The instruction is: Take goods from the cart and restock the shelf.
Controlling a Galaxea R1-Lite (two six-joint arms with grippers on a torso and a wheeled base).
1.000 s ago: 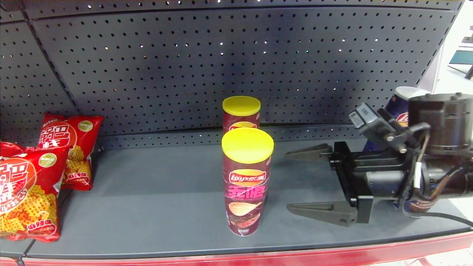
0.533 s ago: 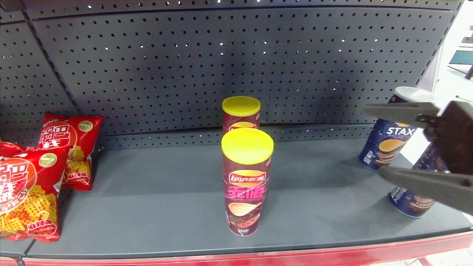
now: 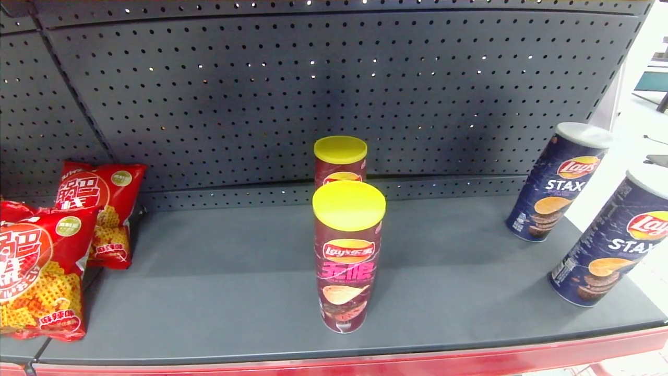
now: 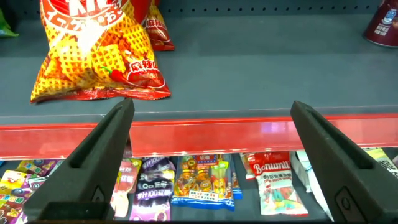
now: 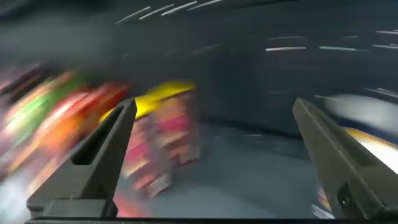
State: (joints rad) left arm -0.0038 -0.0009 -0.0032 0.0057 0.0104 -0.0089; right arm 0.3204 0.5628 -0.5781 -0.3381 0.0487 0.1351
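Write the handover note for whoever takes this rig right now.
Left gripper: jaws open, empty, facing the shelf's red front edge.
Right gripper: jaws open, empty.
On the grey shelf: two maroon cardboard tubes with yellow lids upright mid-shelf, one behind the other; two dark blue tubes with pale lids at the right end; red snack bags at the left.
Done: those goods are shelved.
Left: fetch more from the cart, likely for the bare stretches between groups.
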